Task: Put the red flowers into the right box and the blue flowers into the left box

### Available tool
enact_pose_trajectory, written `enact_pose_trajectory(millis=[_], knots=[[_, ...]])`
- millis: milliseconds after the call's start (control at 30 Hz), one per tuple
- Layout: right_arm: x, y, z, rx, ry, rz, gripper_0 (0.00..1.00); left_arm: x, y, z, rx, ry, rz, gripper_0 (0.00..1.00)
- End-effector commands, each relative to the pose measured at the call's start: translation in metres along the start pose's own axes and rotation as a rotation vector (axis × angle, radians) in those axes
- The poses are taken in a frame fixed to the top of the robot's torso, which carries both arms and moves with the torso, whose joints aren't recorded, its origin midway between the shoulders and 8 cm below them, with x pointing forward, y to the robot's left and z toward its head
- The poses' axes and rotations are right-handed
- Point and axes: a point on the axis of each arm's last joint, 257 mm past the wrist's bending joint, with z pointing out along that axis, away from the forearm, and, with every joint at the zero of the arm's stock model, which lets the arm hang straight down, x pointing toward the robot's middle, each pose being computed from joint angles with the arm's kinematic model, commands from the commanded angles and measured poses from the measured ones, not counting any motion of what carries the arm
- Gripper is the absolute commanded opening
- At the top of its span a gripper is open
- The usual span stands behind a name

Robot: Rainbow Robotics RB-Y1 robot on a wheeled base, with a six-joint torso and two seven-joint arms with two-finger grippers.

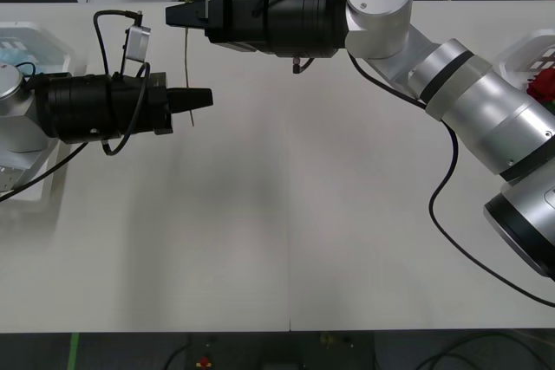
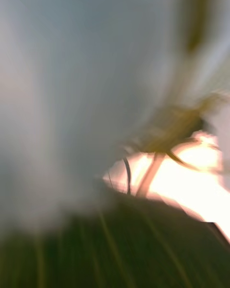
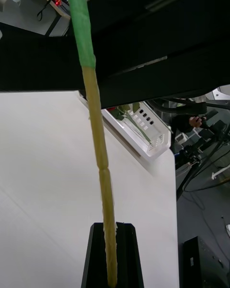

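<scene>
Blue flower stem is passing between grippers: you're clamping it in left gripper; right gripper grip unclear. Both boxes partly filled.

White worktop. Both arms are black toward the wrist; the right arm is silver with a black band farther up. The left gripper has black fingers. The stem is green at one end, pale yellow-tan along the rest. Both boxes are white: the right box shows a deep red flower, the left box something pale blue.
</scene>
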Motion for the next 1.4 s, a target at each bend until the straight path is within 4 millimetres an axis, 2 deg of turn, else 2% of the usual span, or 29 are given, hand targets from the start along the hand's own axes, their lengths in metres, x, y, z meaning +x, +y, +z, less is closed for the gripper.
enact_pose_trajectory(millis=[33, 133, 167, 200, 233, 333, 400, 433, 500, 567, 600, 667, 700, 733, 800, 933, 1067, 1267, 1333, 1400], knots=[[-0.036, 0.010, -0.044, 0.027, 0.048, -0.147, 1.00, -0.013, 0.011, -0.039, -0.062, 0.023, 0.057, 0.00], [-0.032, -0.004, -0.078, 0.071, 0.121, -0.196, 1.00, -0.016, 0.026, -0.077, -0.138, 0.038, 0.067, 0.00], [-0.032, -0.007, -0.084, 0.081, 0.131, -0.209, 1.00, -0.016, 0.029, -0.085, -0.153, 0.040, 0.068, 0.00], [-0.031, -0.011, -0.100, 0.100, 0.163, -0.237, 1.00, -0.016, 0.035, -0.104, -0.191, 0.052, 0.073, 0.00], [-0.030, -0.014, -0.107, 0.112, 0.176, -0.250, 1.00, -0.017, 0.037, -0.111, -0.205, 0.055, 0.075, 0.00], [-0.026, -0.027, -0.143, 0.172, 0.256, -0.348, 1.00, -0.018, 0.047, -0.148, -0.278, 0.079, 0.082, 0.00], [-0.019, -0.037, -0.171, 0.201, 0.324, -0.406, 1.00, -0.024, 0.053, -0.179, -0.339, 0.091, 0.094, 0.00], [-0.018, -0.040, -0.179, 0.208, 0.340, -0.421, 1.00, -0.026, 0.054, -0.187, -0.355, 0.095, 0.099, 0.00], [-0.008, -0.048, -0.203, 0.217, 0.407, -0.489, 1.00, -0.030, 0.061, -0.217, -0.426, 0.135, 0.132, 0.00], [-0.003, -0.054, -0.218, 0.224, 0.445, -0.536, 1.00, -0.031, 0.067, -0.235, -0.472, 0.163, 0.158, 0.00], [0.004, -0.059, -0.234, 0.225, 0.478, -0.581, 1.00, -0.031, 0.073, -0.256, -0.527, 0.198, 0.189, 0.00], [0.014, -0.067, -0.251, 0.224, 0.507, -0.638, 1.00, -0.036, 0.084, -0.287, -0.622, 0.254, 0.250, 0.00], [0.014, -0.067, -0.251, 0.224, 0.507, -0.638, 1.00, -0.036, 0.084, -0.287, -0.622, 0.254, 0.250, 0.00], [0.024, -0.073, -0.260, 0.220, 0.531, -0.689, 1.00, -0.040, 0.096, -0.319, -0.721, 0.311, 0.302, 0.00], [0.035, -0.080, -0.270, 0.215, 0.546, -0.747, 1.00, -0.049, 0.106, -0.352, -0.820, 0.366, 0.359, 0.00], [0.042, -0.086, -0.287, 0.206, 0.542, -0.839, 1.00, -0.049, 0.112, -0.394, -0.929, 0.415, 0.373, 0.00], [0.051, -0.087, -0.310, 0.190, 0.584, -0.947, 1.00, -0.037, 0.112, -0.434, -1.018, 0.452, 0.355, 0.00], [0.050, -0.081, -0.320, 0.195, 0.552, -0.941, 1.00, -0.023, 0.116, -0.472, -1.109, 0.532, 0.370, 0.00], [0.049, -0.077, -0.320, 0.191, 0.538, -0.940, 1.00, -0.022, 0.117, -0.481, -1.132, 0.560, 0.376, 0.00], [0.046, -0.078, -0.321, 0.201, 0.527, -0.941, 1.00, -0.012, 0.120, -0.488, -1.146, 0.607, 0.373, 0.00]])
